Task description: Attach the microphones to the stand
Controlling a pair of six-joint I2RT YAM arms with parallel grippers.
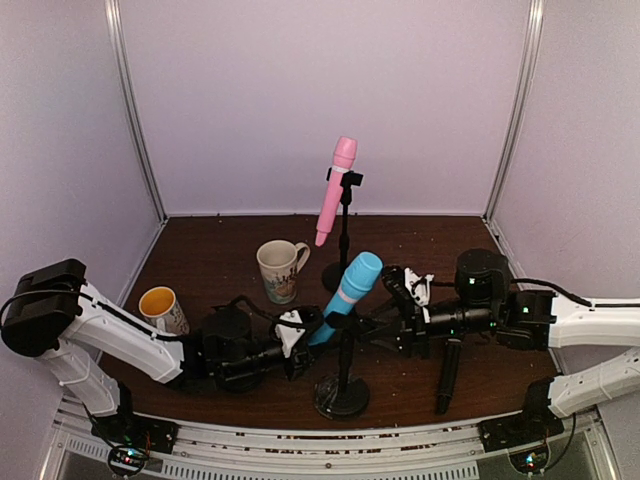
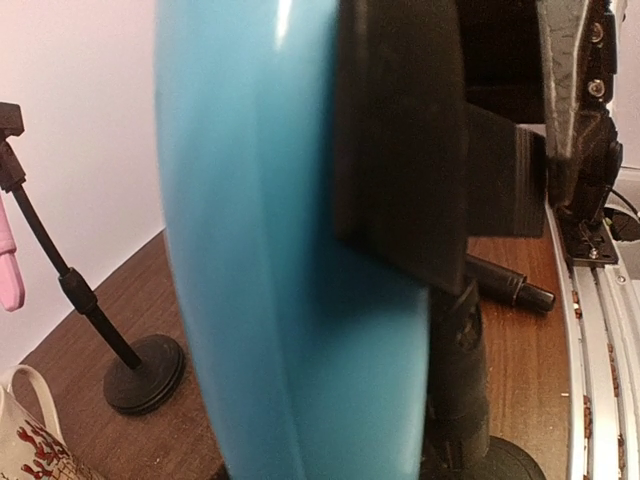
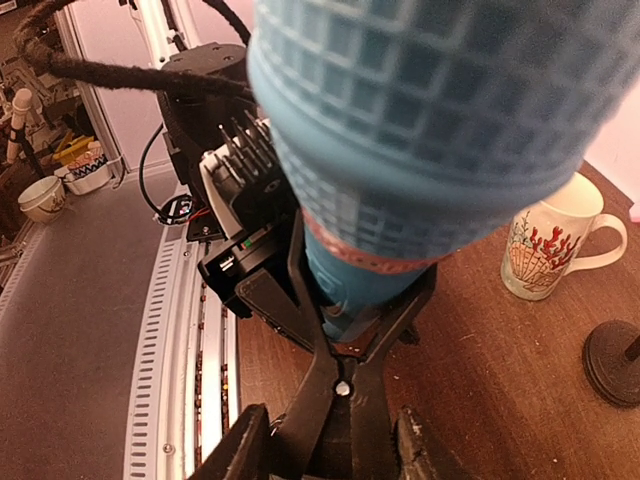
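At the far left of the tabletop [image 1: 220,245] stands a cup [image 1: 162,308] with a yellow inside, just beside the left arm. The left tool [image 1: 300,338] reaches in from that side, well above the wood. It is pinching the lower end of the blue microphone [image 1: 352,283]. In the left wrist view the blue barrel fills most of the picture, so the fingers themselves cannot be seen there.

Behind the left tool stands a white mug [image 1: 280,270] with a red pattern, its handle turned to the right.

The blue microphone is tilted, with its lower end down to the left and its meshed head up to the right. Its barrel sits in the black clip [image 3: 345,350] on top of the near stand [image 1: 342,385], whose round base rests near the front edge of the tabletop.

Further back, the pink microphone [image 1: 335,195] is held in the clip of the far stand [image 1: 343,240]. Its head points up and its handle hangs down to the left.

The right tool [image 3: 330,450] comes in from the right. Its two fingers stand on either side of the near clip's handles. The fingers are only partly spread, and I cannot tell whether they press the handles or merely flank them.

To the right of the near stand the black microphone [image 1: 447,375] lies flat on the tabletop, under the right arm.
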